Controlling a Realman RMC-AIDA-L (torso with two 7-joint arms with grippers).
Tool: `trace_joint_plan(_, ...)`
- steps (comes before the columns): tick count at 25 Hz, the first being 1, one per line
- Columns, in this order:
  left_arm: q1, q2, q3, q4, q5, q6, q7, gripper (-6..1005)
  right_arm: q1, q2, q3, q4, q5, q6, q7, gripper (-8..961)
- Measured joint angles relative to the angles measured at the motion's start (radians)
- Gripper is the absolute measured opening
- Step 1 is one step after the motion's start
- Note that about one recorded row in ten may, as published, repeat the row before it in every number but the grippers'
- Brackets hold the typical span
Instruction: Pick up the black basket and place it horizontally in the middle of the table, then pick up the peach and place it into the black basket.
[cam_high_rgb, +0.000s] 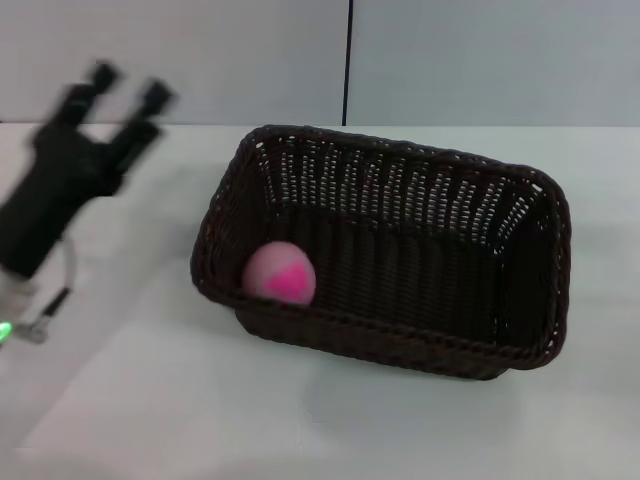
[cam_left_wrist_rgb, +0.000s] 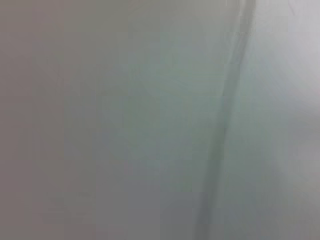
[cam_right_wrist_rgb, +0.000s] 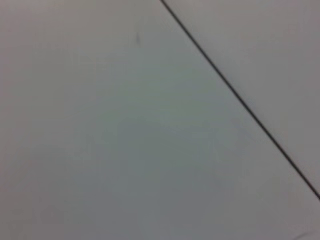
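Observation:
The black basket (cam_high_rgb: 400, 200) stands on the white table (cam_high_rgb: 150, 400), its long side lying across the head view, near the middle. The peach (cam_high_rgb: 280, 272), pale pink with a magenta patch, lies inside the basket at its left end. My left gripper (cam_high_rgb: 125, 88) is raised over the table's far left, apart from the basket, with its two fingers spread and nothing between them. My right gripper is out of view. The left and right wrist views show only blank pale surfaces.
A grey wall with a dark vertical seam (cam_high_rgb: 348, 60) runs behind the table. A thin dark line (cam_right_wrist_rgb: 240, 100) crosses the right wrist view. White tabletop lies in front of the basket and to its left.

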Motion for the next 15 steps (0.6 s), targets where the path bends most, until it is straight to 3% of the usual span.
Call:
trace_joint_plan(2, 0.000, 0.000, 0.000, 0.000, 0.000, 0.000, 0.000, 793, -0.001, 0.000, 0.010, 0.000, 0.000, -0.003, 0.000, 625)
trace_joint_plan(3, 0.032, 0.000, -0.062, -0.004, 0.000, 0.006, 0.035, 823, -0.002, 0.000, 0.011, 0.000, 0.000, -0.005, 0.000, 625)
trace_joint_plan(4, 0.104, -0.003, -0.202, -0.017, 0.000, 0.036, 0.107, 854, -0.003, -0.001, 0.014, 0.000, 0.000, -0.008, 0.000, 626)
trace_joint_plan(5, 0.104, -0.003, -0.202, -0.017, 0.000, 0.036, 0.107, 851, -0.003, -0.001, 0.014, 0.000, 0.000, -0.008, 0.000, 626)
trace_joint_plan(9, 0.178, 0.000, -0.373, -0.026, -0.002, 0.055, 0.140, 841, -0.007, -0.001, 0.022, 0.001, 0.001, -0.005, 0.001, 626)
trace_joint_plan(15, 0.211, 0.002, -0.449, -0.015, -0.001, 0.065, 0.136, 774, -0.016, -0.002, 0.023, 0.000, 0.001, -0.002, 0.001, 625)
